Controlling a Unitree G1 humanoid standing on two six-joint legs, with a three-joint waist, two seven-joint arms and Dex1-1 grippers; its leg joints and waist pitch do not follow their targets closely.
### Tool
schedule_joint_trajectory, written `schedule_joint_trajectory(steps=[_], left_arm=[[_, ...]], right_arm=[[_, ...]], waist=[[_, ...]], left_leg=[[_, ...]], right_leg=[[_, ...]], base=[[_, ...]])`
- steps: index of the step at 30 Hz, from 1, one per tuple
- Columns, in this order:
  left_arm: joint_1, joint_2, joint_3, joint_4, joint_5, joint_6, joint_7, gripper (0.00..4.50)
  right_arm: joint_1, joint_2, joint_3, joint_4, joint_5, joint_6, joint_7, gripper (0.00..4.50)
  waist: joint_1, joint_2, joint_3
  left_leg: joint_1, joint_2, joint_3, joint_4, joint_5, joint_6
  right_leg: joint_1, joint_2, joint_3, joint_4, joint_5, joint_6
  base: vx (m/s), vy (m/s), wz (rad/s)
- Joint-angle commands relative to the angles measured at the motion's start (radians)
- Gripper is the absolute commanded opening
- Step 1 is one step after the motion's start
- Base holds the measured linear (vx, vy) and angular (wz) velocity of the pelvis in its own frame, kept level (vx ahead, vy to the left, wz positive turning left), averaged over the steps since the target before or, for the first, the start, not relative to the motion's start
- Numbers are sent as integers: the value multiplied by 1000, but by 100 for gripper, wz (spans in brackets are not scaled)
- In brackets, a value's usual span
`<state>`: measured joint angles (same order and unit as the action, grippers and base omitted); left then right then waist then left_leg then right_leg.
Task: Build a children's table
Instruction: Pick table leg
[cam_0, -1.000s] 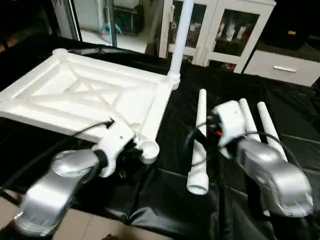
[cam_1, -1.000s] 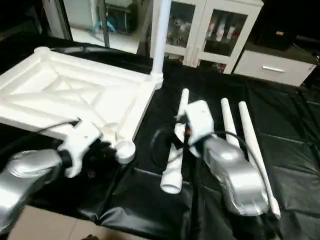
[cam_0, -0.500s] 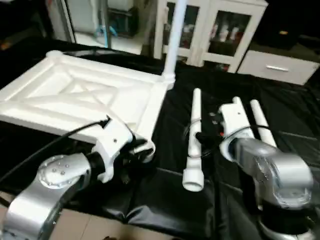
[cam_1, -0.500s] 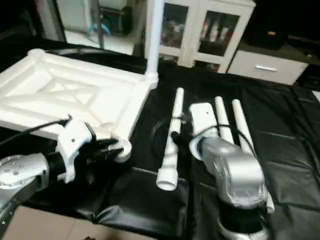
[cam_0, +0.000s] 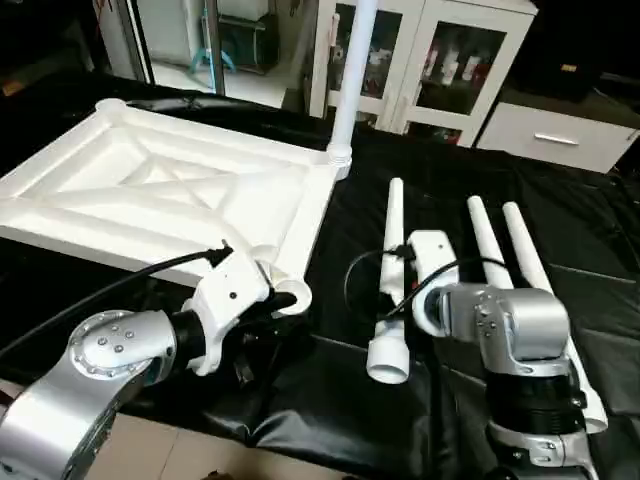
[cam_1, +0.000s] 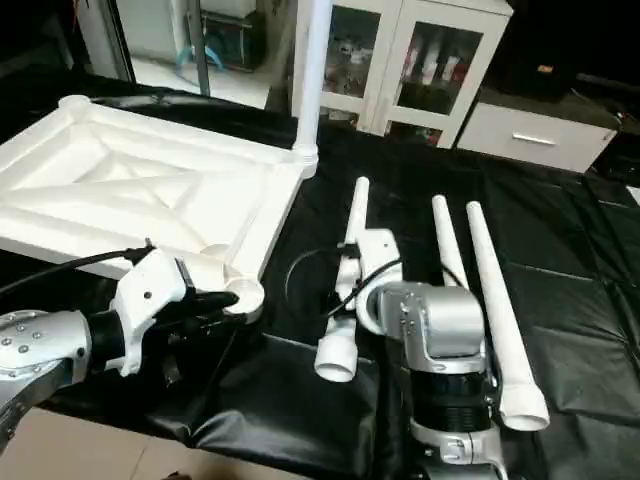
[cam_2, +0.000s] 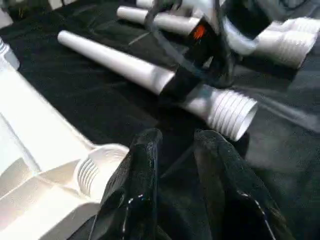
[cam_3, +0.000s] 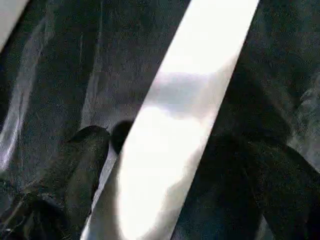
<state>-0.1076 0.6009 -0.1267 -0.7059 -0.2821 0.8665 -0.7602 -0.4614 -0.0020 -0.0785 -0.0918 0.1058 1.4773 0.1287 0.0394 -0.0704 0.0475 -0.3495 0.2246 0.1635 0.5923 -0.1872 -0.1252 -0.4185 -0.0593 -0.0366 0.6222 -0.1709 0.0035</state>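
Observation:
The children's table's white tabletop (cam_0: 170, 190) lies ribbed side up on the black cloth. One leg (cam_0: 352, 70) stands upright in its far right corner socket. Three more legs lie to the right: the nearest (cam_0: 393, 215), then a second (cam_0: 485, 235) and a third (cam_0: 530, 260). My right gripper (cam_3: 175, 150) is open and straddles the nearest lying leg (cam_3: 190, 100), a black finger (cam_3: 85, 155) on each side. My left gripper (cam_2: 175, 137) is open and holds nothing, right beside the tabletop's near right corner socket (cam_2: 97, 167).
White glass-door cabinets (cam_0: 450, 60) and a white drawer unit (cam_0: 560, 135) stand behind the table. The black cloth's front edge (cam_0: 300, 440) runs just below my forearms, with pale floor at the front left. A black cable (cam_0: 120, 285) trails from my left wrist.
My right wrist has moved left from above the two right-hand legs and now sits over the nearest lying leg. The left gripper has stayed by the corner socket.

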Motion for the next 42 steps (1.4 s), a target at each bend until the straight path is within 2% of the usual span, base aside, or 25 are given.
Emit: schedule_joint_trajectory(steps=[1, 4, 6, 8, 9, 10, 12, 13, 14, 15, 17, 18, 19, 20, 21, 26, 31, 33, 34, 35, 36, 37, 38, 39, 42], left_arm=[[-16, 0, 7, -27, -26, 19, -8, 135], [-29, -17, 31, -44, -96, 83, -21, 171], [-33, -17, 40, -50, -124, 109, -28, 183], [-33, -4, 43, -49, -132, 111, -38, 208], [-31, 2, 45, -47, -134, 109, -42, 208], [-30, 11, 47, -46, -138, 107, -45, 212], [-29, 17, 46, -47, -143, 107, -46, 217], [-33, 18, 45, -45, -146, 110, -47, 241], [-38, 18, 44, -44, -152, 115, -46, 251], [-44, 17, 38, -39, -156, 118, -42, 254], [-55, 16, 37, -34, -164, 125, -38, 258], [-61, 14, 44, -30, -176, 128, -36, 273], [-62, 18, 45, -27, -183, 129, -32, 273], [-62, 19, 45, -26, -183, 129, -31, 292], [-63, 20, 43, -26, -184, 129, -30, 292], [-72, 9, 31, -20, -197, 136, -21, 339], [-70, -3, 36, -2, -208, 123, -7, 384], [-75, -18, 46, 9, -206, 108, 6, 395], [-93, -55, 66, 33, -199, 88, 39, 407], [-93, -55, 66, 33, -199, 88, 39, 420], [-115, -89, 79, 58, -193, 78, 69, 429], [-155, -159, 99, 111, -185, 66, 134, 433], [-169, -175, 105, 125, -182, 65, 151, 440], [-222, -225, 123, 175, -168, 61, 210, 449], [-283, -291, 171, 214, -208, 80, 255, 450]], right_arm=[[16, 1, -35, 14, 3, 16, -10, 421], [26, 3, -47, 10, 11, 21, -6, 384], [29, 5, -54, 16, 13, 18, -7, 366], [33, 12, -63, 22, 10, 13, -13, 348], [34, 16, -65, 21, 9, 14, -16, 348], [35, 22, -70, 15, 9, 19, -19, 340], [38, 25, -74, 4, 10, 26, -19, 322], [38, 24, -77, -1, 11, 31, -18, 306], [41, 22, -81, -5, 13, 32, -17, 300], [45, 24, -95, -3, 15, 30, -17, 291], [46, 32, -119, -4, 16, 36, -21, 280], [45, 42, -136, -9, 20, 45, -22, 269], [52, 41, -135, -15, 21, 47, -24, 269], [52, 41, -136, -15, 21, 47, -24, 255], [54, 41, -138, -16, 21, 48, -25, 248], [63, 44, -171, -14, 12, 43, -38, 209], [65, 62, -183, -39, 7, 42, -49, 186], [66, 66, -183, -65, 13, 27, -46, 186], [62, 65, -187, -105, 25, -11, -40, 186], [62, 65, -187, -105, 25, -11, -40, 185], [54, 55, -192, -130, 36, -55, -30, 185], [49, 40, -205, -175, 62, -145, 1, 185], [46, 36, -209, -189, 71, -163, 12, 185], [36, 26, -224, -245, 106, -218, 54, 185], [32, 9, -232, -302, 156, -258, 124, 185]], waist=[[3, 18, -48], [7, 23, -50], [8, 20, -50], [8, 22, -49], [8, 26, -49], [7, 24, -49], [7, 27, -49], [6, 33, -49], [7, 32, -49], [9, 24, -51], [10, 26, -50], [10, 40, -50], [8, 34, -51], [9, 39, -51], [8, 34, -51], [10, 42, -52], [8, 44, -51], [8, 43, -51], [10, 53, -52], [10, 49, -54], [13, 60, -52], [10, 38, -54], [13, 24, -53], [20, 37, -54], [17, 39, -51]], left_leg=[[5, -14, 10, -74, -222, -90], [7, -14, 10, -73, -227, -98], [5, -16, 9, -73, -234, -98], [5, -16, 9, -73, -243, -98], [5, -18, 9, -72, -246, -96], [5, -18, 8, -73, -253, -96], [7, -18, 7, -73, -267, -98], [8, -17, 7, -73, -273, -100], [8, -17, 6, -74, -274, -100], [9, -16, 7, -73, -265, -97], [8, -17, 6, -74, -266, -99], [9, -18, 5, -74, -268, -103], [9, -18, 5, -73, -268, -103], [8, -19, 4, -74, -267, -105], [6, -18, 5, -74, -262, -104], [8, -19, 5, -72, -251, -106], [10, -20, 6, -73, -270, -105], [8, -20, 5, -73, -268, -101], [9, -19, 5, -72, -267, -102], [9, -19, 4, -71, -264, -101], [11, -19, 4, -72, -269, -103], [8, -19, 7, -70, -261, -95], [4, -19, 9, -68, -246, -83], [10, -19, 10, -64, -245, -74], [-6, -22, 5, -69, -222, -67]], right_leg=[[37, -38, 33, -74, -322, -52], [37, -37, 32, -72, -303, -58], [38, -36, 31, -71, -304, -60], [37, -35, 31, -73, -316, -58], [36, -36, 32, -75, -328, -53], [35, -35, 31, -76, -341, -49], [35, -33, 30, -78, -351, -45], [33, -33, 30, -78, -344, -47], [34, -32, 30, -78, -344, -47], [35, -34, 31, -75, -341, -48], [35, -33, 30, -75, -345, -49], [34, -33, 31, -74, -339, -49], [35, -31, 30, -76, -326, -51], [36, -31, 29, -74, -320, -53], [38, -31, 29, -74, -309, -55], [38, -31, 30, -72, -298, -62], [36, -30, 29, -77, -319, -59], [39, -30, 30, -78, -330, -54], [37, -31, 30, -79, -324, -54], [40, -31, 30, -78, -317, -56], [38, -31, 30, -78, -315, -58], [42, -29, 29, -80, -306, -57], [45, -32, 29, -82, -321, -53], [40, -34, 32, -84, -342, -41], [51, -34, 27, -84, -364, -17]], base=[[0, 0, 0], [0, 0, 0], [0, 0, 0], [0, 0, 0], [0, 0, 0], [0, 0, 0], [0, 0, 0], [0, 0, 0], [0, 0, 0], [0, 0, 0], [0, 0, 0], [0, 0, 0], [0, 0, 0], [0, 0, 0], [0, 0, 0], [0, 0, 0], [0, 0, 0], [0, 0, 0], [0, 0, 0], [0, 0, 0], [0, 0, 0], [0, 0, 0], [0, 0, 0], [0, 0, 0], [0, 0, 0]])
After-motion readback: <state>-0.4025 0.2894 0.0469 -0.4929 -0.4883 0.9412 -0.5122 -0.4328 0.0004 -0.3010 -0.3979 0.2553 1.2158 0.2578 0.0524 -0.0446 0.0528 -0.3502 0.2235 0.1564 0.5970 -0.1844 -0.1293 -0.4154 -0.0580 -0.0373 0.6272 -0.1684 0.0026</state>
